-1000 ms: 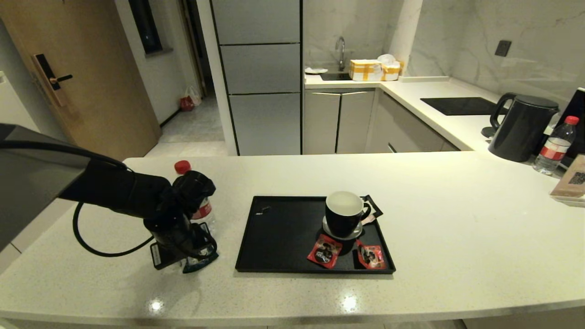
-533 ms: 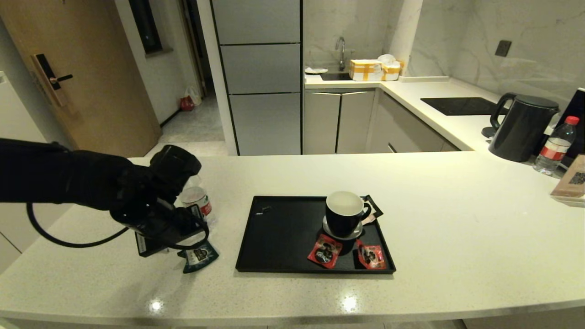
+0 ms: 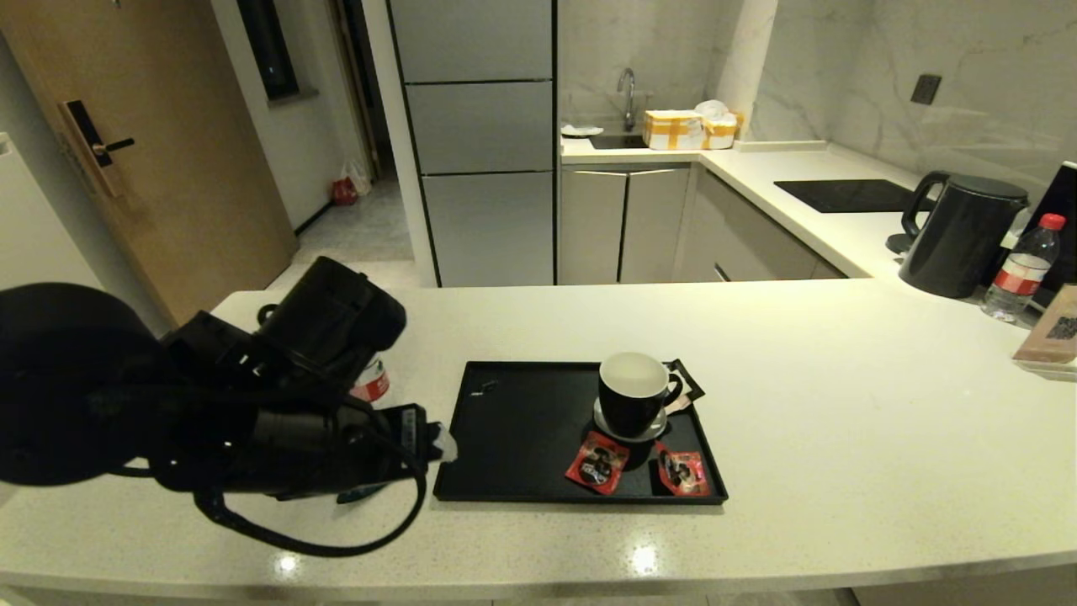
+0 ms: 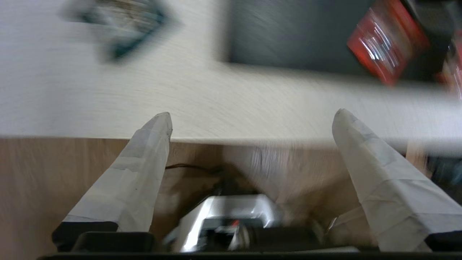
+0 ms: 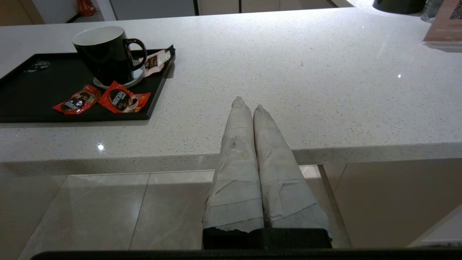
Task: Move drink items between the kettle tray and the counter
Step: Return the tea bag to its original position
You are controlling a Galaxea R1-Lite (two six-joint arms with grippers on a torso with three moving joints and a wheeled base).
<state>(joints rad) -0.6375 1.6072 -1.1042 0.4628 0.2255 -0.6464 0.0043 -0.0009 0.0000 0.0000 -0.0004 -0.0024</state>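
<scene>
Left end effector raised, tray holding sachets

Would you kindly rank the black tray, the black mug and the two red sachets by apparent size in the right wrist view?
1. Black tray
2. Black mug
3. The two red sachets look about alike, so I leave them tied.

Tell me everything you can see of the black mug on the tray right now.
The black mug is glossy black outside and white inside, and looks empty. It stands upright on a small pale round coaster in the right half of the black tray. In the head view its loop handle points right, toward a pale sachet in the tray's far right corner. Two red sachets lie just in front of it. Neither gripper touches it.
</scene>
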